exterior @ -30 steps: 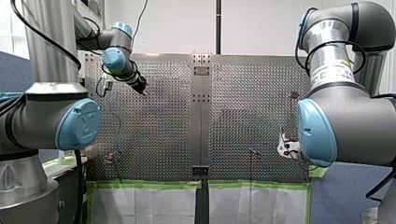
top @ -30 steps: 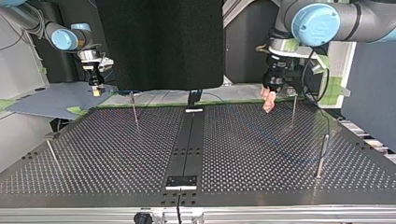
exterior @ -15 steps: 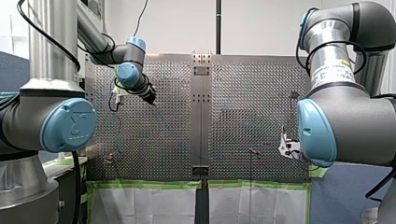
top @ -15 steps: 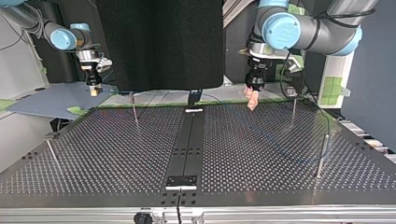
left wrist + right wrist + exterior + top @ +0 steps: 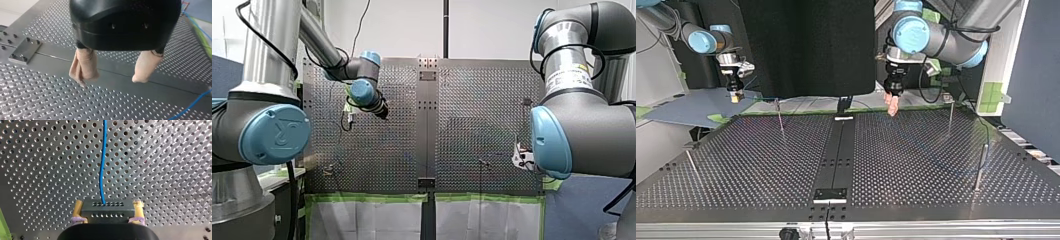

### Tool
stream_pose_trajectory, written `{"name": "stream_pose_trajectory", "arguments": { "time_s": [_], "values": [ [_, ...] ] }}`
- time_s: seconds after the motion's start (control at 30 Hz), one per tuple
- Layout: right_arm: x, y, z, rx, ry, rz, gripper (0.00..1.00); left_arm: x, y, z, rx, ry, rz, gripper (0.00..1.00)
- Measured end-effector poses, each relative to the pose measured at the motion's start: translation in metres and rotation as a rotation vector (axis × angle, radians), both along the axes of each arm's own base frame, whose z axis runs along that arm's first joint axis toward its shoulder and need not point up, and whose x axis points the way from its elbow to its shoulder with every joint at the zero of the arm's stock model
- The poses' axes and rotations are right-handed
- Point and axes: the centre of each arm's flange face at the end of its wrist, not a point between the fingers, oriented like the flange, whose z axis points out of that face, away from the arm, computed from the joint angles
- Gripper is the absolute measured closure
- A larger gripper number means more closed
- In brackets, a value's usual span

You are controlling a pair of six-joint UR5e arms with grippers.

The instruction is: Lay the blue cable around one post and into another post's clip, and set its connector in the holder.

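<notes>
The table [image 5: 916, 165] is a wide perforated plate split by a black strip [image 5: 838, 150], and most of its surface lies bare.

My left gripper [image 5: 892, 106] hangs high above the table, against the far edge in the top view, just right of that strip. In the left wrist view its beige pads [image 5: 84, 65] stand wide apart with nothing between them, above a smooth band of the table. A small screwed plate [image 5: 24, 49] sits off to one side, apart from the pads.

My right gripper [image 5: 107, 203] is raised at the top view's far left corner, by the table's edge, where a grey-blue sheet [image 5: 686, 110] lies. Its yellow-padded fingers are clamped on the connector [image 5: 107, 211], a dark block with rows of holes. The blue cable [image 5: 102, 170] leaves the block and runs ahead over the holes with a slight bend. Another stretch of it lies on the table beside my left gripper, well clear of the pads.

Four thin posts stand upright. One [image 5: 780, 117] is near the far edge, closest to my right gripper. One [image 5: 950, 119] is to the right of my left gripper. One [image 5: 981, 167] is by the right edge and one [image 5: 691, 165] by the left edge. The middle between them is open.

A black screen [image 5: 806, 45] hangs above the far edge between the arms. Green tape [image 5: 372, 197] lines the table's near edge in the front view.
</notes>
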Motion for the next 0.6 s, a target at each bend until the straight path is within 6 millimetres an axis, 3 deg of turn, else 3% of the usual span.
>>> {"name": "stream_pose_trajectory", "arguments": {
  "time_s": [0.6],
  "values": [
    [-0.014, -0.002, -0.001, 0.005, 0.018, -0.034, 1.0, 0.025, -0.107, -0.001, -0.146, -0.127, -0.199, 0.0]
  ]
}}
